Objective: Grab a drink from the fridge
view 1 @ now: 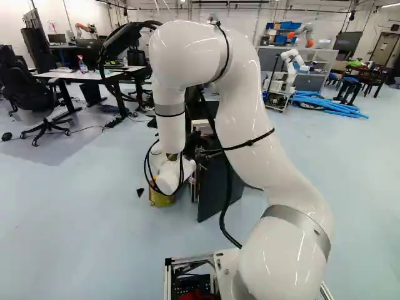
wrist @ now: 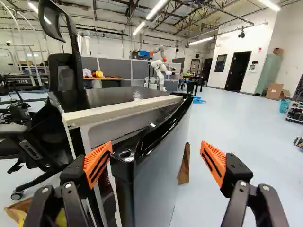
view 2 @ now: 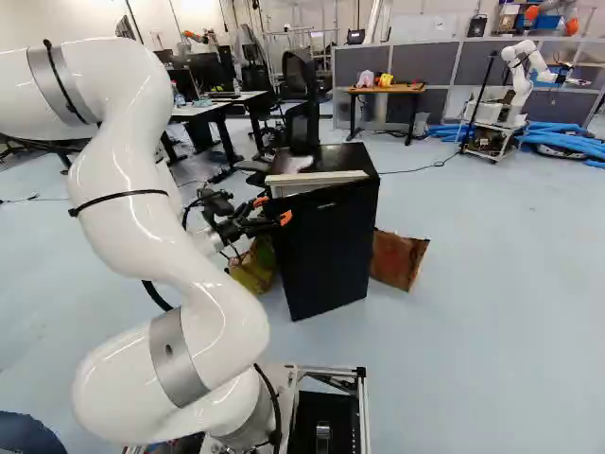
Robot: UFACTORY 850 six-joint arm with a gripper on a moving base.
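The small black fridge [view 2: 326,251] stands on the floor ahead of the base, beside my gripper [view 2: 273,210] in the right base view. Seen from the wrist, its door [wrist: 154,184] stands partly away from the pale-edged body [wrist: 113,112]. The gripper [wrist: 156,145] is open there, its orange pads wide apart. The door's top corner lies between them, close to one finger's pad [wrist: 98,163]; whether they touch I cannot tell. The other finger's pad [wrist: 213,163] is well off the door's outer face. No drink shows inside.
A yellow bag [view 2: 252,269] lies beside the fridge under the gripper, and brown cardboard [view 2: 397,258] on the other side. An office chair [wrist: 66,90] is close behind the fridge. Farther off are desks [view 1: 81,75], another robot [view 1: 291,65] and blue tubes [view 1: 328,103].
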